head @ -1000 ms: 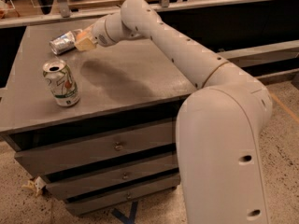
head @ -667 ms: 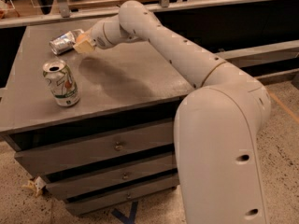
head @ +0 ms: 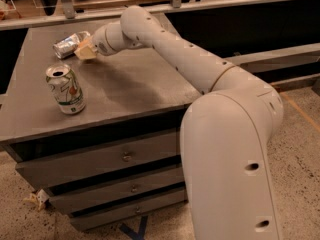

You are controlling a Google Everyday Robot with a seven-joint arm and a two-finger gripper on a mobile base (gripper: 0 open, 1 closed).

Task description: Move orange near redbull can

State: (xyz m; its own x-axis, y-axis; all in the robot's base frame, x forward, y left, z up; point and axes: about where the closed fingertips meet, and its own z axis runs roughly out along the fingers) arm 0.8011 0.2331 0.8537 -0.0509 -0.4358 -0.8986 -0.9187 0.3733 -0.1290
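- Gripper (head: 85, 50) at the end of the arm: it is low over the back left part of the table top, just beside the redbull can (head: 69, 44). Its tip looks pale tan and blocky. It is closed on something.
- The orange: I cannot pick it out for sure. No round orange shape shows on the table top, and the tan tip of the gripper is the only warm-coloured spot there.
- The redbull can is slim, shiny and silver. It lies on its side near the back left corner, and its sides look crumpled.
- A wider white can (head: 66, 89) stands upright near the front left edge, well apart from the silver one. It has green and red marks, and its metal top has an open hole.
- The arm (head: 200, 69) is smooth, white and round like a fat tube, with little dark holes along it. It bends at a big rounded joint on the right.
- The table (head: 135, 84) has a flat, dull grey top. Below the top are three grey drawers (head: 100, 159) with small knobs.
- The floor (head: 300, 149) is pale and speckled.
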